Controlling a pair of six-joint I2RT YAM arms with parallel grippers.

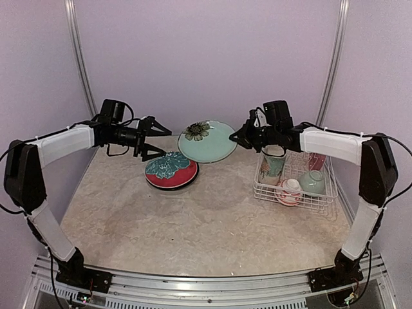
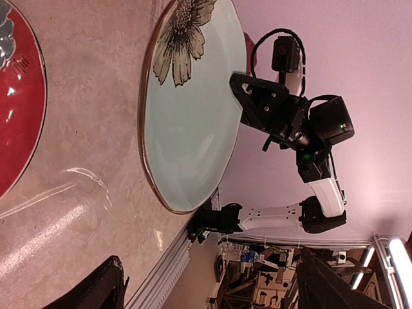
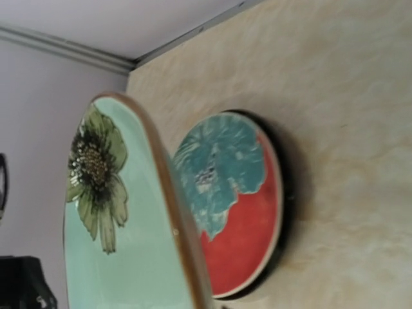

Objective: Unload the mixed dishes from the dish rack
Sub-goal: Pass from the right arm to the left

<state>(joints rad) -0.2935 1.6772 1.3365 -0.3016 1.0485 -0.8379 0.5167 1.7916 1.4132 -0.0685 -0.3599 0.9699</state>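
On the table (image 1: 193, 225): red plate (image 1: 170, 171) with a teal flower and dark rim, lying flat, left of centre.
Teal plate (image 1: 207, 143): behind and just right of the red plate, held up in the air; tilted, brown rim, flower print at its far left edge. The left wrist view shows bare table between the two plates. Its low edge is clear of the table.
Right gripper (image 1: 239, 137): at the teal plate's right rim, clamped on it; the right wrist view shows the rim edge-on running straight to the camera, fingers out of that view.
Left gripper (image 1: 154, 138): fingers wide apart, holding nothing, above the table just left of the teal plate and behind the red plate.
Rack (image 1: 259, 188): white wire, at the right side of the table.
In the rack: mug (image 1: 273, 165) upright in the back-left part; white-pink bowl (image 1: 289, 191) at the front; mint bowl (image 1: 313, 182) just right of it.
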